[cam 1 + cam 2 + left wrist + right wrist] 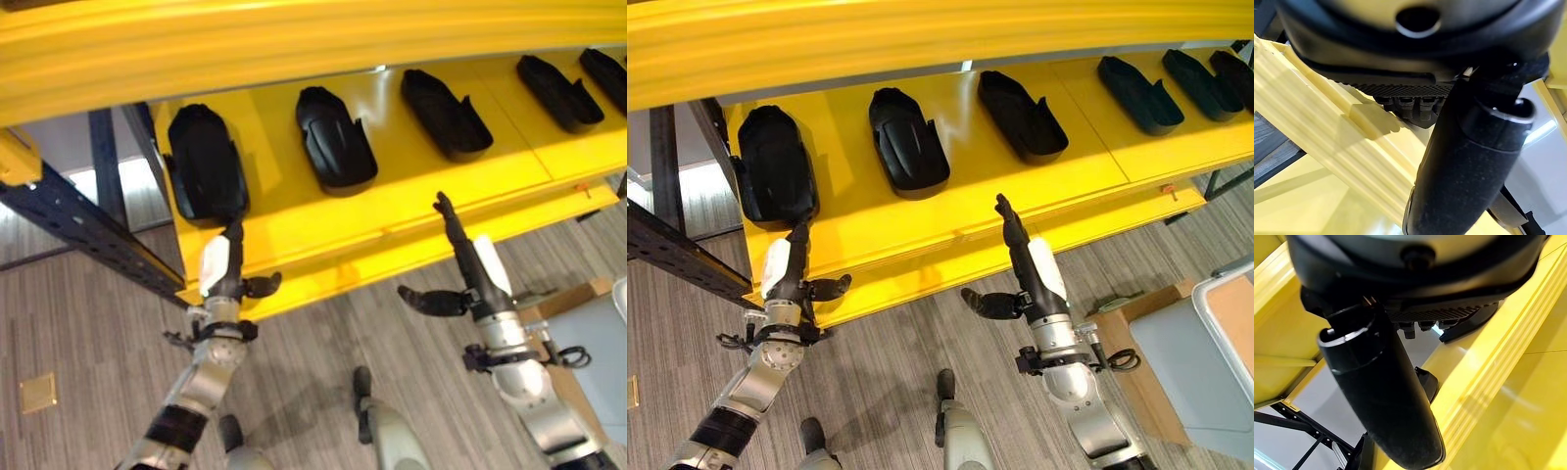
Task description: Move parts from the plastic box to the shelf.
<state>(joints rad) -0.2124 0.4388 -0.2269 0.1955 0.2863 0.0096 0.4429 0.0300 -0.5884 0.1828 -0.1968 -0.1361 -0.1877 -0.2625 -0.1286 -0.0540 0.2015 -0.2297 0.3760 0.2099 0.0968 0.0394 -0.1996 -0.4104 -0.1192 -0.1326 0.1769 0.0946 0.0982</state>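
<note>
I count six black parts (909, 139) in a row on one yellow shelf (1087, 157) — and two robot hands below it — left hand (789, 274), right hand (1024, 264).

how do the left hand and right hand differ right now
The left hand reaches up to the near end of the leftmost black part; the right hand is raised over the bare yellow shelf front, touching no part. Both have straight fingers, thumbs out, holding nothing.
</note>
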